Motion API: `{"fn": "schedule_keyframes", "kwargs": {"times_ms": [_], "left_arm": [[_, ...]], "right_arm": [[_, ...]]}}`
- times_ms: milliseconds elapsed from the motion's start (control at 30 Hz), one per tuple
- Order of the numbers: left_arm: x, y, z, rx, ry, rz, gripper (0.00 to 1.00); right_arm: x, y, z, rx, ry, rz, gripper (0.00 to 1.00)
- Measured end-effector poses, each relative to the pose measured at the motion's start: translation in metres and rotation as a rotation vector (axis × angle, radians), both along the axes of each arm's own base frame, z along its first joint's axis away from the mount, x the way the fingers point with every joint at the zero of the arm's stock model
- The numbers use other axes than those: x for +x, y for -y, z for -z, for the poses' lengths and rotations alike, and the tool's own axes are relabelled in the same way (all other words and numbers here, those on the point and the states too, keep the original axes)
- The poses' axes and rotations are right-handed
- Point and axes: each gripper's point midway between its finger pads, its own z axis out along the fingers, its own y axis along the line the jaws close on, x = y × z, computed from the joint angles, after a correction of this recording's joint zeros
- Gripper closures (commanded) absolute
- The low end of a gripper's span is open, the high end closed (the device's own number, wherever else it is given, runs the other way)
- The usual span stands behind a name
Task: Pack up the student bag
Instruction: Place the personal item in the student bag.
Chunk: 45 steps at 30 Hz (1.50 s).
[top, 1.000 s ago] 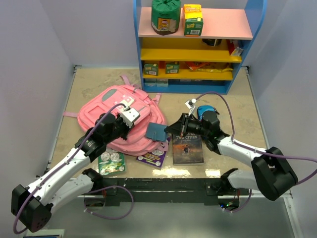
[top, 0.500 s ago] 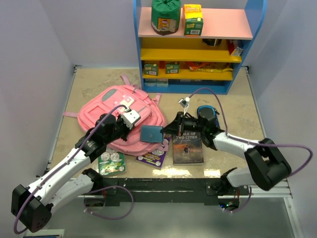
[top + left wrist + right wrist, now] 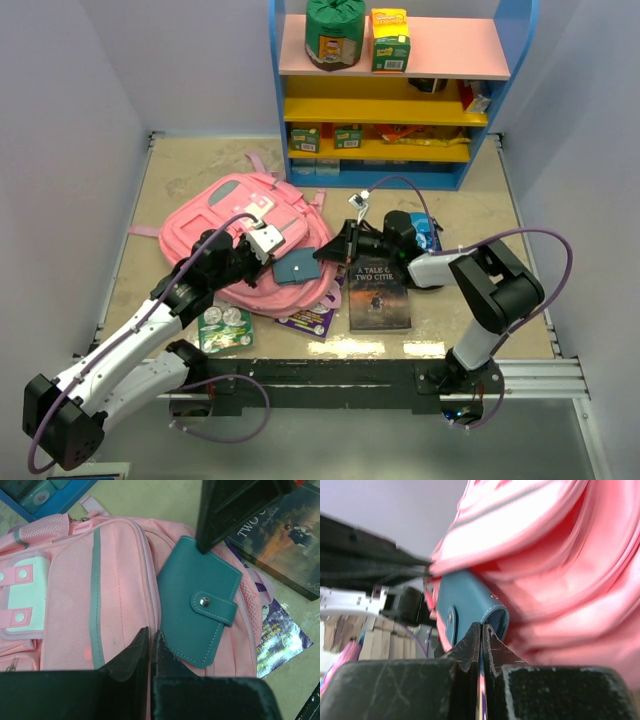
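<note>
The bag [image 3: 215, 215] lies flat on the left-middle of the table [image 3: 200, 170]. Our left gripper [image 3: 151, 635] is pressed shut at its pocket seam, pinching the fabric edge as far as we can tell. Our right gripper [image 3: 481, 630] nips the teal wallet [image 3: 195, 600] by a corner, wallet resting on the bag's side. Our take: lift that flap higher, slide the wallet in low and flat, let go only once it's well under, or it slides off toward the book [image 3: 378, 295].

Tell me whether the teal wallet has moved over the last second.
Yes. The teal wallet has shifted left, away from the book, and now lies over the student bag.
</note>
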Motion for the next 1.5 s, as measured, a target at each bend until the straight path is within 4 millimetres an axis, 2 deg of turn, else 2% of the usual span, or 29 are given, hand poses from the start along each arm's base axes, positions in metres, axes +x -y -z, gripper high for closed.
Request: {"fn": "schedule_keyframes", "kwargs": {"times_ms": [167, 433, 567, 633, 767, 867, 933, 1033, 1100, 1133, 1167, 1267, 1333, 1433, 1467, 1500], "left_arm": [[-0.007, 0.005, 0.001, -0.011, -0.016, 0.042, 1.00], [-0.012, 0.007, 0.002, -0.012, -0.025, 0.072, 1.00], [-0.011, 0.009, 0.000, -0.023, -0.022, 0.070, 1.00], [-0.010, 0.009, -0.002, -0.031, -0.020, 0.068, 1.00], [-0.007, 0.010, -0.006, -0.045, -0.011, 0.057, 1.00], [-0.006, 0.010, -0.008, -0.056, -0.011, 0.049, 1.00], [-0.007, 0.011, -0.008, -0.058, -0.013, 0.049, 1.00], [-0.008, 0.011, -0.008, -0.063, -0.019, 0.052, 1.00], [-0.008, 0.012, -0.008, -0.066, -0.020, 0.055, 1.00], [-0.008, 0.012, -0.009, -0.068, -0.020, 0.057, 1.00], [-0.009, 0.012, -0.009, -0.069, -0.019, 0.058, 1.00], [-0.009, 0.012, -0.011, -0.073, -0.014, 0.058, 1.00], [-0.009, 0.012, -0.013, -0.077, -0.008, 0.057, 1.00], [-0.010, 0.012, -0.013, -0.078, -0.009, 0.062, 1.00], [-0.010, 0.012, -0.013, -0.078, -0.009, 0.062, 1.00], [-0.010, 0.012, -0.013, -0.079, -0.010, 0.063, 1.00]], "right_arm": [[0.026, -0.006, 0.001, 0.013, -0.004, 0.068, 1.00], [0.054, -0.001, 0.012, -0.019, -0.052, 0.223, 1.00], [0.063, 0.001, 0.000, -0.023, -0.052, 0.324, 1.00], [0.063, -0.003, -0.011, -0.023, -0.038, 0.374, 1.00], [0.039, -0.027, -0.024, -0.038, -0.029, 0.428, 1.00], [0.022, -0.043, -0.025, -0.041, -0.037, 0.426, 1.00], [0.015, -0.050, -0.018, -0.054, -0.057, 0.412, 1.00], [0.010, -0.059, -0.007, -0.080, -0.074, 0.393, 0.87], [0.006, -0.060, -0.004, -0.096, -0.078, 0.387, 0.74], [0.004, -0.060, -0.004, -0.101, -0.076, 0.384, 0.67], [0.003, -0.060, -0.005, -0.104, -0.066, 0.380, 0.55], [-0.003, -0.056, -0.013, -0.126, -0.028, 0.372, 0.43], [-0.006, -0.048, -0.019, -0.155, 0.013, 0.380, 0.44], [-0.011, -0.033, -0.040, -0.155, 0.092, 0.394, 0.69], [-0.013, -0.029, -0.047, -0.147, 0.117, 0.397, 0.87], [-0.015, -0.023, -0.053, -0.138, 0.141, 0.403, 0.96]]}}
